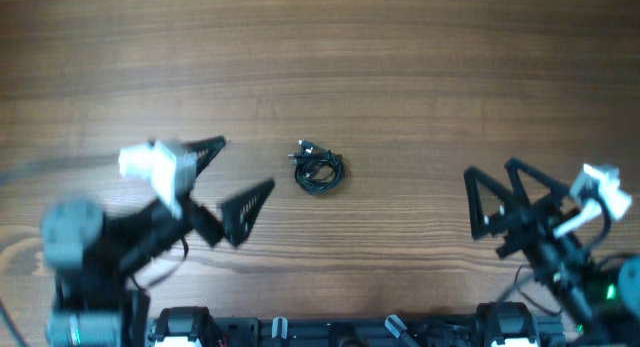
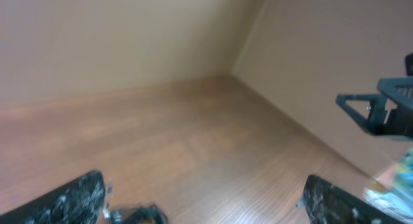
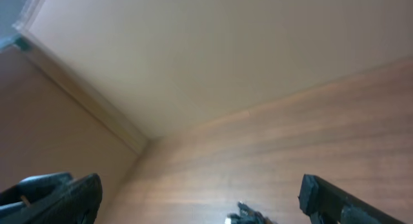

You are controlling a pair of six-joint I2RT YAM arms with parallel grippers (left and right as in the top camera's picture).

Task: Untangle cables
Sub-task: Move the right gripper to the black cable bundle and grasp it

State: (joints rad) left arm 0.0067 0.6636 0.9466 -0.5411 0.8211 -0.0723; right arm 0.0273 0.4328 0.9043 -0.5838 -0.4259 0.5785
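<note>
Left gripper (image 1: 246,163), right gripper (image 1: 490,168) wide, empty

Cables (image 1: 319,171) black, silvery plug ends; table (image 1: 420,67) warm brown, fine wood grain; wall (image 2: 97,37) pale beige

A wood-grain table (image 1: 400,67) stretched beneath and ahead of the left gripper (image 2: 200,198), where two plain beige walls (image 2: 116,37) met in a corner. Ahead of the right gripper (image 3: 200,195) rose a pale wall (image 3: 226,50), with a lighter trim strip (image 3: 90,101) to its upper left.
</note>
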